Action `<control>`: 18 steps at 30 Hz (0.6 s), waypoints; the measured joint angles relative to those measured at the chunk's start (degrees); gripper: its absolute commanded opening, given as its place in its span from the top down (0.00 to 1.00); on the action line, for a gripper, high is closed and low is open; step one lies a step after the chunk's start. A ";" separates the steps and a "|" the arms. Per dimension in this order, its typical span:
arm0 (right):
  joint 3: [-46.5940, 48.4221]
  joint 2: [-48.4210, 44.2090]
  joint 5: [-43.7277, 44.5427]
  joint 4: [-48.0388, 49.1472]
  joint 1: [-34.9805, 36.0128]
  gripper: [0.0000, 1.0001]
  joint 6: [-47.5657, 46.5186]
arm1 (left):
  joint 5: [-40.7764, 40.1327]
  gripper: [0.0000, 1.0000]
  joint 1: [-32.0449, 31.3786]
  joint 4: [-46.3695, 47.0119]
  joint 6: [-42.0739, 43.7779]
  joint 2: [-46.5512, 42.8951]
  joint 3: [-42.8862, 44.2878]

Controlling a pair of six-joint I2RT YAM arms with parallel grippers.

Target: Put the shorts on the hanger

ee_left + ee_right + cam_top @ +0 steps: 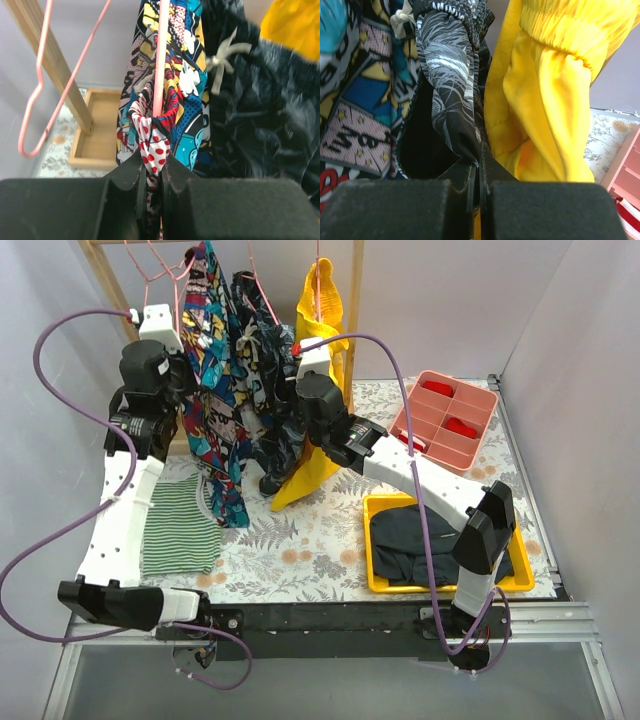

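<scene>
The comic-print shorts (218, 390) hang from the rack at the back left, draped over a pink hanger (160, 60) whose wire runs straight up in the left wrist view. My left gripper (154, 170) is shut on a red-dotted white fold of the shorts (172, 100) just below that wire. It sits left of the shorts (188, 380) in the top view. My right gripper (479, 161) is shut on an edge of the black-grey patterned garment (450, 75), which hangs between the shorts and the yellow garment (545, 100).
An empty pink hanger (42, 95) hangs on the wooden rack (112, 290) at the left. A green-striped garment (180, 525) lies on the table. A yellow bin (380, 575) holds dark clothes. A pink compartment tray (440, 435) stands at the back right.
</scene>
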 measured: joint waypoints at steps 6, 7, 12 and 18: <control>0.00 0.00 -0.42 -0.04 0.00 0.99 0.00 | 1.31 1.00 1.01 0.13 0.76 6.82 8.85; 0.00 0.00 -0.50 -0.09 0.00 0.99 0.02 | 1.36 1.00 1.03 -0.13 0.98 8.07 10.25; 0.00 0.00 -1.07 -0.22 0.00 0.99 0.50 | 1.97 1.00 1.51 -0.79 1.79 14.95 17.00; 0.00 0.00 -1.46 -0.46 0.00 0.99 1.11 | 3.43 1.00 1.95 -1.57 1.81 22.43 22.36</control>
